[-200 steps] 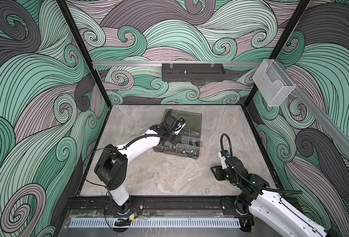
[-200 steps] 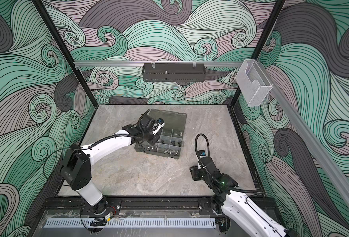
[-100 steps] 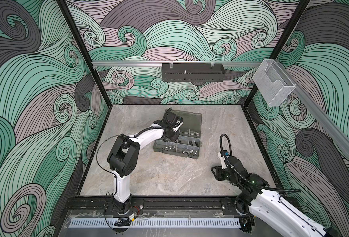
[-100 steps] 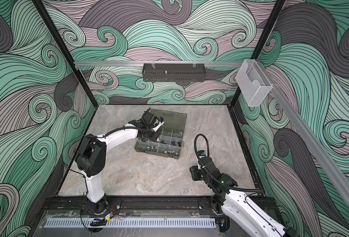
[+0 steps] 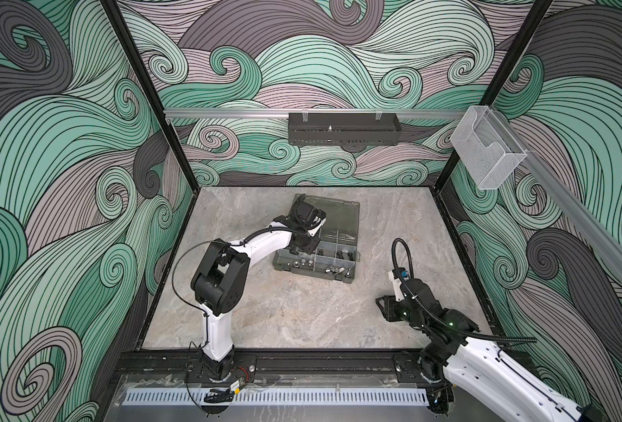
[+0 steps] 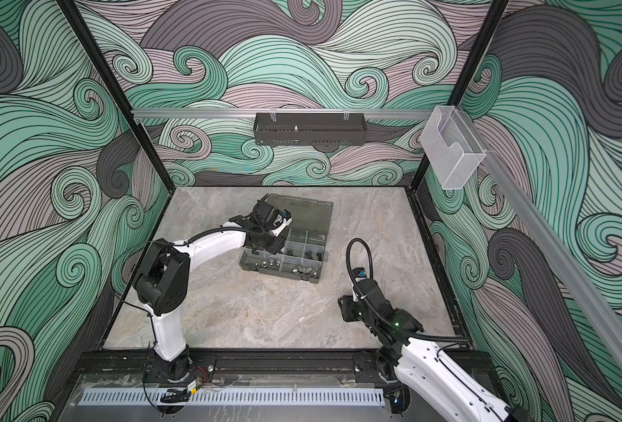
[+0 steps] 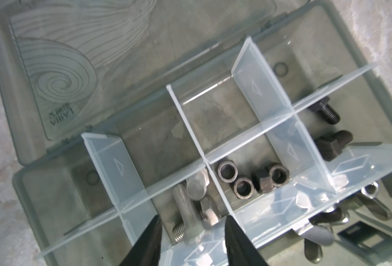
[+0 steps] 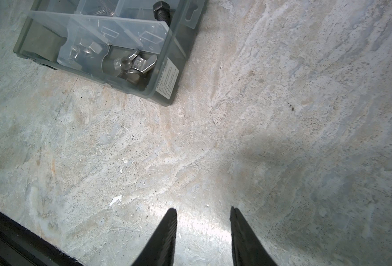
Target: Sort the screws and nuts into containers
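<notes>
Now the silver screws (image 7: 185, 211), with rough threaded shafts, lie in one cell of the containers (image 7: 213, 110). The round black nuts (image 7: 243, 182) lie in the cell just beside, behind a thin clear divider (image 7: 223, 195). The smoky grey plastic case (image 5: 338, 215) stands open on the stone-patterned table (image 8: 282, 115). The left claw (image 7: 192, 218) hangs over the screws, jaws apart, gripping nothing. The right claw (image 8: 203, 209) is apart too, over the table, away from the case.

Smoky grey translucent organiser case (image 5: 338, 219) mid-table toward the far side, lid open flat, cells (image 7: 215, 108) split by clear dividers, silver screws (image 7: 185, 207) lying in one cell, black hex nuts (image 7: 263, 183) in the cell to its right, black screws (image 7: 326, 110) in the next cell right, silver winged nuts (image 8: 142, 63) in the near right corner cell
</notes>
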Action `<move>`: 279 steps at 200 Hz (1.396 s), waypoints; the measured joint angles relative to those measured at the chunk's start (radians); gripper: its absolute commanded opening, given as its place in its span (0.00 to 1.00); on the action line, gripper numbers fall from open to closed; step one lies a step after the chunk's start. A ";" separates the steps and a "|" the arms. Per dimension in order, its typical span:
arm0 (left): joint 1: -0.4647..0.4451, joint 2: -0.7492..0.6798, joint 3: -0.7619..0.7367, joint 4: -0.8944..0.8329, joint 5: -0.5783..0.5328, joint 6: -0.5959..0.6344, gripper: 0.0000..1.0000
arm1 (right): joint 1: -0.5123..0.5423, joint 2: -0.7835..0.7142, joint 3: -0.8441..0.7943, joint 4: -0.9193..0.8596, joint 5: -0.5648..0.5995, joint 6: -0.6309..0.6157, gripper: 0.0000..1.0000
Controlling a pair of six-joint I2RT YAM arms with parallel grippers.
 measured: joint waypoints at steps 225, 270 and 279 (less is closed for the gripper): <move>0.059 -0.695 -0.397 0.183 -0.213 -0.129 0.52 | 0.000 0.082 0.179 0.011 0.119 -0.138 0.44; 0.093 -0.824 -0.492 0.236 -0.339 -0.136 0.62 | -0.019 0.170 0.280 0.081 0.196 -0.269 0.48; 0.103 -0.847 -0.508 0.243 -0.360 -0.137 0.67 | -0.028 0.179 0.285 0.105 0.211 -0.293 0.51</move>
